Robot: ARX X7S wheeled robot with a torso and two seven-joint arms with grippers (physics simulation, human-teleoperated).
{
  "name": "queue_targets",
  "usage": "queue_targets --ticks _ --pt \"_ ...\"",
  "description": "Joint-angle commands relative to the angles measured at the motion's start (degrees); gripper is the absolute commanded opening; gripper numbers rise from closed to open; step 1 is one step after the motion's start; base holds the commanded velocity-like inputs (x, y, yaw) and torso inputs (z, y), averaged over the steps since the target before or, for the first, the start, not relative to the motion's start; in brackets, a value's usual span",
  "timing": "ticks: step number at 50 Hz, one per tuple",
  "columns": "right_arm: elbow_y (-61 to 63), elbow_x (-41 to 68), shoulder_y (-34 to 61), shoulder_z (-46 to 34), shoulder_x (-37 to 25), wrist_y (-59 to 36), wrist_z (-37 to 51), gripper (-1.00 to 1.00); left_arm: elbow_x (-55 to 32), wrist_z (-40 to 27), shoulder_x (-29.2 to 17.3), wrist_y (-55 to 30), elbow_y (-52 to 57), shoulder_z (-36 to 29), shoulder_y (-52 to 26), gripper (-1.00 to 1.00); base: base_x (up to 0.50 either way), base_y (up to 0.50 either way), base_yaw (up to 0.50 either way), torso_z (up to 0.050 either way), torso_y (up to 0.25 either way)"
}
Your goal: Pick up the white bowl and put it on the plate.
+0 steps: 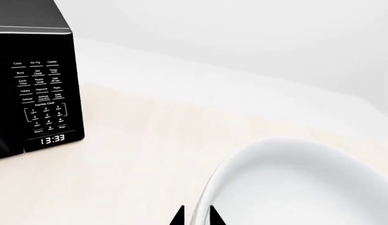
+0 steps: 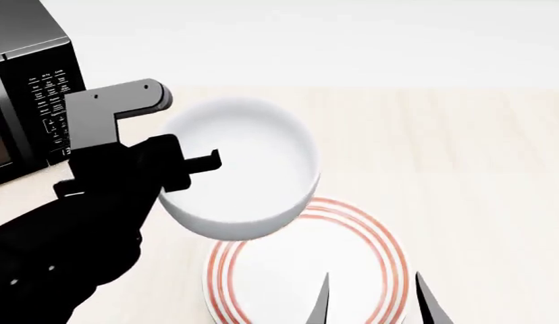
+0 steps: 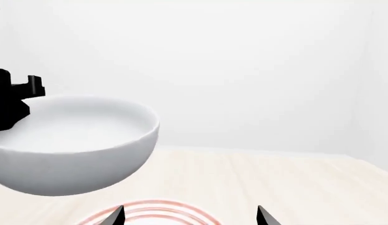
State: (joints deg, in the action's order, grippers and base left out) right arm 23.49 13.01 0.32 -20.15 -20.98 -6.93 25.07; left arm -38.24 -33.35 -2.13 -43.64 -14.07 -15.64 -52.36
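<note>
- The white bowl (image 2: 239, 165) is gripped at its rim by the left jaws (image 2: 203, 160), raised above the plate (image 2: 352, 270).
- The right jaws (image 2: 374, 297) are spread, empty, over the plate.
- A black microwave (image 1: 34, 89) is seen on the counter (image 2: 460, 155) beyond the left jaws.

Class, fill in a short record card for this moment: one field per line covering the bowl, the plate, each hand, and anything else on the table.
White bowl: lifted clear of the table, rim pinched by the left hand
Plate: flat on the table, red-ringed, partly under the bowl
Right hand: open, holding nothing, over the plate's near side
Microwave: black, at the table's left, display reads 13:33
Task status: bowl not yet on the plate
</note>
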Motion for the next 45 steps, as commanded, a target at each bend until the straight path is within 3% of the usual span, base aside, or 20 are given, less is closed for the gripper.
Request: queue_targets --ticks 1,45 --pt "-0.24 -1.14 0.0 1.24 1.07 0.38 -0.86 1.0 -1.7 0.86 1.05 3.69 -2.83 -2.44 -0.44 -1.0 0.0 0.0 0.0 0.0 0.01" --pt "-1.02 -0.99 0.17 0.4 0.77 1.07 -0.49 1.0 -9.94 -2.81 1.12 12.99 -7.59 -13.75 -0.94 -1.0 0.0 0.0 0.0 0.0 0.0"
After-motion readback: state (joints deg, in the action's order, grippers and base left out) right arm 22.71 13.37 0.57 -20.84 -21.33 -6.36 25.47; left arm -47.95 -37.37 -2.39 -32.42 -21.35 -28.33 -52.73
